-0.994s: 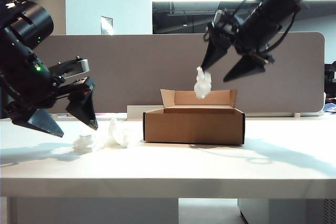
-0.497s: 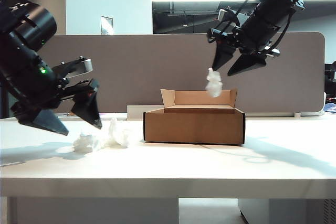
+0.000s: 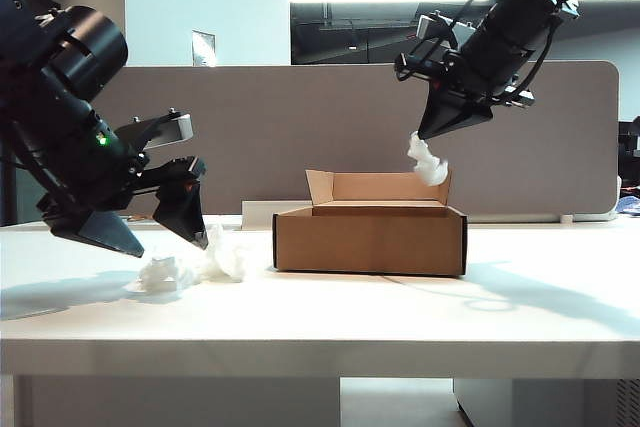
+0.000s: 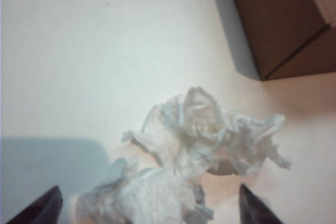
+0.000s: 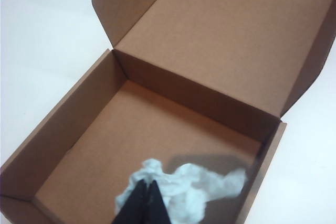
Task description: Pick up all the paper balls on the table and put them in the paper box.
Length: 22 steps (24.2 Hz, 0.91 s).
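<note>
Two crumpled white paper balls lie side by side on the white table (image 3: 320,317), left of the brown paper box (image 3: 370,237): a small one (image 3: 158,272) (image 4: 142,198) and a larger one (image 3: 222,252) (image 4: 210,135). My left gripper (image 3: 167,240) (image 4: 149,207) hovers just over them, open wide, the small ball lying between its tips. A third paper ball (image 3: 428,162) (image 5: 202,187) hangs in the air over the open box (image 5: 68,119), clinging to the tips of my right gripper (image 3: 432,133) (image 5: 146,184), which is shut.
A grey partition panel (image 3: 280,137) runs behind the table. A low white block (image 3: 258,213) sits behind the box's left corner. The box's lid flap (image 5: 226,35) stands up at the back. A box corner (image 4: 283,19) lies close to the larger ball.
My right gripper went from wide open to shut and shifted right over the box, the paper ball staying under its tips. My left gripper moved right and closer to the two balls.
</note>
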{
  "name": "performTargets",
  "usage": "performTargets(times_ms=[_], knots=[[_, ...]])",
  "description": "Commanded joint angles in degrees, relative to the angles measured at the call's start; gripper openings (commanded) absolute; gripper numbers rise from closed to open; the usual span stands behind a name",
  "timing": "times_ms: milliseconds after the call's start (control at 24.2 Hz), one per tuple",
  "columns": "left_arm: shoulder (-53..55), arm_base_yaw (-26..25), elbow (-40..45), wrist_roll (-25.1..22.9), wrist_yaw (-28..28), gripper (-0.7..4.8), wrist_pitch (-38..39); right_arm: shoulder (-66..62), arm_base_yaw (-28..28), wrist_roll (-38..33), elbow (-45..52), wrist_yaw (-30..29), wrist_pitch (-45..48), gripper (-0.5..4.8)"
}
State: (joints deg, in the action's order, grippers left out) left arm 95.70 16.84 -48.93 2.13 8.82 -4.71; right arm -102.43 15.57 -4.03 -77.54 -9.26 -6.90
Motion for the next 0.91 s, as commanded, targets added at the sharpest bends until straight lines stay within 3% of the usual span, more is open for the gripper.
performTargets(times_ms=[41, 290, 745, 828, 911], knots=[[0.2, 0.1, -0.3, -0.2, 0.0, 4.26, -0.1, 0.4, 0.1, 0.0, -0.2, -2.5, 0.7, -0.01], [1.2, 0.1, -0.3, -0.2, -2.6, 4.18, 1.1, 0.4, 0.1, 0.0, -0.2, -4.0, 0.7, 0.00], [1.6, 0.1, -0.3, -0.4, -2.6, 0.47, 2.0, 0.4, 0.1, 0.0, -0.2, -4.0, 0.7, 0.00], [1.0, 0.1, -0.3, -2.9, -2.6, -0.06, 2.2, 0.4, 0.1, 0.0, -0.2, -4.0, 0.7, -0.01], [-1.4, 0.1, -0.3, -4.6, -2.6, -0.06, 2.3, 0.4, 0.1, 0.0, -0.2, -4.0, 0.7, 0.00]])
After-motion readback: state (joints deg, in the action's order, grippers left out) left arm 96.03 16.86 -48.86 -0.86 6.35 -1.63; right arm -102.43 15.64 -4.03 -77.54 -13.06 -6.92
